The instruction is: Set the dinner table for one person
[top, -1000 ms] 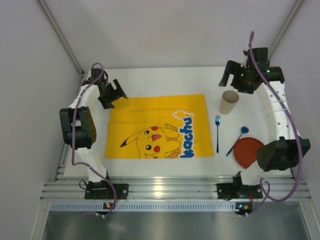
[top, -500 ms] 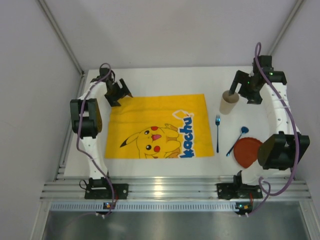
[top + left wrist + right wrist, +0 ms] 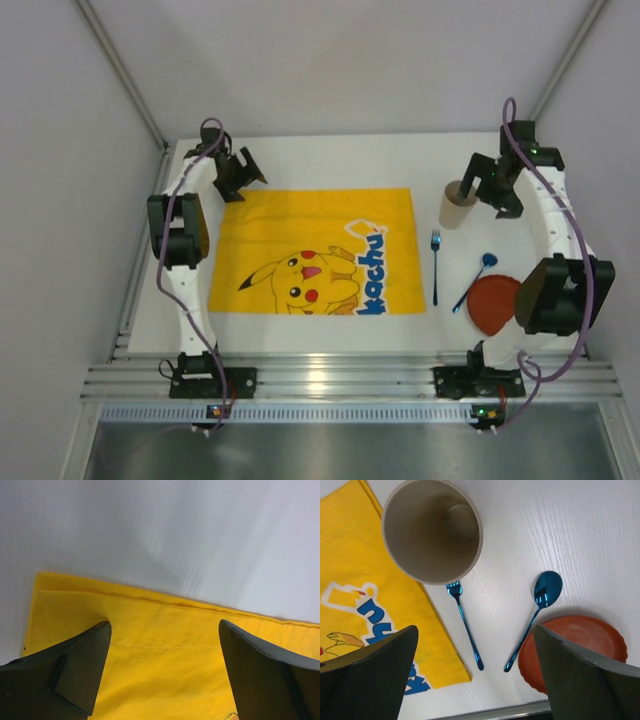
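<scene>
White matte dinner table [image 3: 330, 160] filled the frame's centre, boxed by pale walls [image 3: 330, 60]. Yellow cloth [image 3: 310, 250] lay mid-frame; cup [image 3: 459, 205], fork [image 3: 435, 268], spoon [image 3: 474, 283] and red plate [image 3: 495, 303] at right. At upper left, left jaws gaped wide, empty, over the cloth's corner. At upper right, right jaws gaped wide, empty, by the cup.

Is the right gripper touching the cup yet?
Apart. Right wrist view: yellow cloth and bare table show between the cup and both fingers of the right gripper.
</scene>
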{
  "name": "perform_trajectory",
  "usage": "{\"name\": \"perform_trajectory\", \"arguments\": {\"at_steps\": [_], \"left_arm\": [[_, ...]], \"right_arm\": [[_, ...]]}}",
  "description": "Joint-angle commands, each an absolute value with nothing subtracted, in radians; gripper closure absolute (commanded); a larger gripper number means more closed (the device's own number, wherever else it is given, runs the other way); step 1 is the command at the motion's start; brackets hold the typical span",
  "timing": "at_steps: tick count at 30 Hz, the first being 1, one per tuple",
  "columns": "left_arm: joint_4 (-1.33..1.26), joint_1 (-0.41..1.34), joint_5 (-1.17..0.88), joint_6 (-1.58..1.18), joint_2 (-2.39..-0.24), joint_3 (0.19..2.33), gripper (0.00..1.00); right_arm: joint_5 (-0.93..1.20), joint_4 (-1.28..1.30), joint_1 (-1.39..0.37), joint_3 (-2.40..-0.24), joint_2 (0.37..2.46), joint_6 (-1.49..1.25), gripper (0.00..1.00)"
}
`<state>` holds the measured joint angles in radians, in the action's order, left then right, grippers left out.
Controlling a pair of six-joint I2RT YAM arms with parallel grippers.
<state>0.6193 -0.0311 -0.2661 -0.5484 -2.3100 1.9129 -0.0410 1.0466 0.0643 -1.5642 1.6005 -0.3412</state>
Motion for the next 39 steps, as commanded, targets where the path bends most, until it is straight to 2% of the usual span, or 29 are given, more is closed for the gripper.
{"name": "perform_trajectory", "arguments": {"at_steps": [1, 6, 13, 15, 16, 18, 19, 21, 22, 30, 35, 39], "left_arm": [[0.600, -0.032, -0.261, -0.542, -2.371, 1.953, 0.06], [0.604, -0.035, -0.284, -0.561, -2.376, 1.982, 0.06], [0.555, -0.037, -0.313, -0.618, -2.215, 1.908, 0.05], [0.554, -0.037, -0.301, -0.620, -2.171, 1.876, 0.05], [0.557, -0.037, -0.299, -0.620, -2.128, 1.864, 0.05], [0.568, -0.037, -0.298, -0.611, -2.086, 1.823, 0.05], [0.574, -0.037, -0.292, -0.607, -2.044, 1.807, 0.05], [0.574, -0.037, -0.287, -0.601, -2.001, 1.746, 0.05], [0.571, -0.037, -0.285, -0.600, -1.959, 1.723, 0.05], [0.571, -0.020, -0.273, -0.592, -1.749, 1.476, 0.06], [0.587, -0.005, -0.218, -0.589, -1.641, 1.309, 0.06], [0.581, 0.047, -0.187, -0.620, -1.557, 1.174, 0.09]], "right_arm": [[-0.075, 0.993, 0.083, -1.559, 1.626, -0.354, 0.00], [-0.087, 0.940, 0.097, -1.575, 1.692, -0.373, 0.01], [-0.130, 0.900, 0.109, -1.623, 1.787, -0.393, 0.08], [-0.147, 0.888, 0.112, -1.620, 1.811, -0.396, 0.19], [-0.147, 0.878, 0.112, -1.620, 1.818, -0.394, 0.40], [-0.153, 0.871, 0.112, -1.621, 1.847, -0.391, 0.60], [-0.153, 0.865, 0.112, -1.623, 1.856, -0.388, 0.74], [-0.153, 0.861, 0.110, -1.623, 1.882, -0.382, 0.86], [-0.152, 0.858, 0.110, -1.623, 1.888, -0.380, 0.98], [-0.147, 0.897, 0.055, -1.731, 1.849, -0.356, 1.00], [-0.153, 0.971, -0.129, -1.839, 1.793, -0.386, 1.00], [-0.156, 0.976, -0.250, -1.825, 1.802, -0.433, 1.00]]}}
